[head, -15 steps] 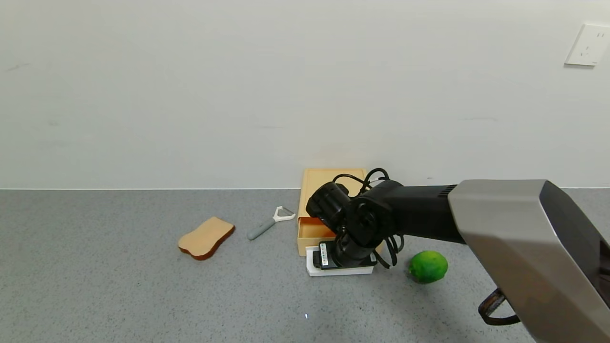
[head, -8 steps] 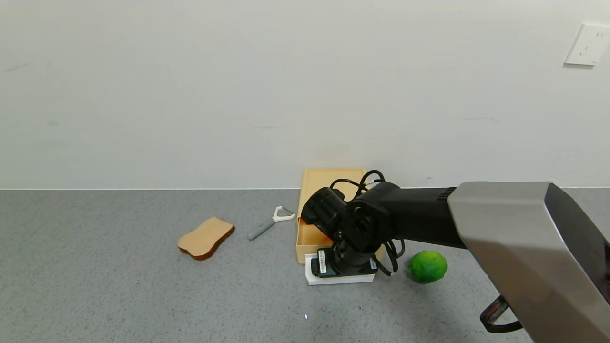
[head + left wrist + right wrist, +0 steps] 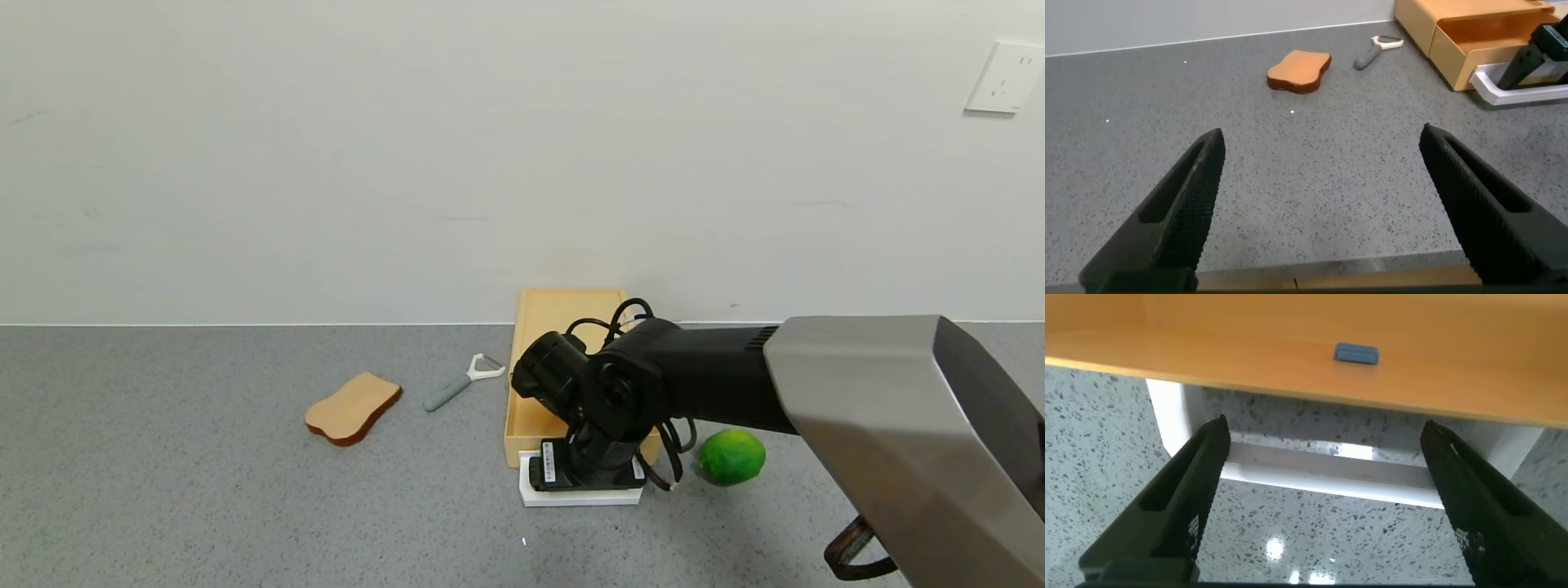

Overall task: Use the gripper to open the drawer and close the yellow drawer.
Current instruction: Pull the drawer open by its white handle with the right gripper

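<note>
The pale yellow-tan drawer unit (image 3: 563, 314) stands against the wall. Its tray (image 3: 522, 420) is slid partly out toward me, with the white loop handle (image 3: 580, 495) at its front. My right gripper (image 3: 584, 478) points down at the handle. In the right wrist view its fingers are wide open (image 3: 1324, 425), with the handle's white bar (image 3: 1331, 469) running between them and the tan tray front (image 3: 1249, 343) just beyond. My left gripper (image 3: 1323, 135) is open and empty, well above the table near its front edge. From there the drawer (image 3: 1454, 33) shows far off.
A tan bread slice (image 3: 353, 407) and a grey-handled peeler (image 3: 461, 382) lie left of the drawer. A green lime (image 3: 732, 457) sits right of the handle, close to the right arm. A small blue tab (image 3: 1356, 353) is on the tray front. A wall socket (image 3: 1004, 77) is high on the right.
The tray and its white handle have slid farther out from the unit toward me, and my right gripper has moved back with them. The other objects have not moved.
</note>
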You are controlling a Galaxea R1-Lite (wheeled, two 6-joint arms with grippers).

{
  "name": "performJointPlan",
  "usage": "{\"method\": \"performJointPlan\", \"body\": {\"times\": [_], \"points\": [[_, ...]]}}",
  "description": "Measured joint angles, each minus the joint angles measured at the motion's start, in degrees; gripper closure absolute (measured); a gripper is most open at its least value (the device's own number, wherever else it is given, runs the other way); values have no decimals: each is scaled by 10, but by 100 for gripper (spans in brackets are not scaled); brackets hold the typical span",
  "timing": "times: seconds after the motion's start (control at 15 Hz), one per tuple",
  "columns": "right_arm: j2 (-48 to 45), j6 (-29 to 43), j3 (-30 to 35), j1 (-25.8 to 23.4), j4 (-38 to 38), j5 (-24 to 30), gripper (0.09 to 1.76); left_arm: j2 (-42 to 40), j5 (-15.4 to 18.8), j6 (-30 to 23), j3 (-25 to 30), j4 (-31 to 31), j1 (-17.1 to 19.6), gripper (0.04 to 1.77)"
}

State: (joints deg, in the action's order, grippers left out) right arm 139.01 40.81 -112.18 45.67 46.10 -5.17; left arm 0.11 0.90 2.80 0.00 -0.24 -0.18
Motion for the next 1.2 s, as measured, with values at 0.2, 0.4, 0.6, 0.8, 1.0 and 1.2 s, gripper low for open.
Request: {"method": "performJointPlan", "body": {"times": [0.2, 0.4, 0.6, 0.8, 1.0, 1.2], "points": [[-1, 16, 5, 9, 2, 0, 14, 0, 0, 0, 0, 0, 0, 9], [-5, 21, 15, 12, 3, 11, 14, 0, 0, 0, 0, 0, 0, 9], [-13, 20, 38, 13, 2, 23, 14, 0, 0, 0, 0, 0, 0, 9], [-20, 21, 55, 18, 2, 24, 14, 0, 0, 0, 0, 0, 0, 9], [-25, 27, 62, 22, 4, 36, 14, 0, 0, 0, 0, 0, 0, 9], [-29, 28, 67, 27, 10, 44, 14, 0, 0, 0, 0, 0, 0, 9]]}}
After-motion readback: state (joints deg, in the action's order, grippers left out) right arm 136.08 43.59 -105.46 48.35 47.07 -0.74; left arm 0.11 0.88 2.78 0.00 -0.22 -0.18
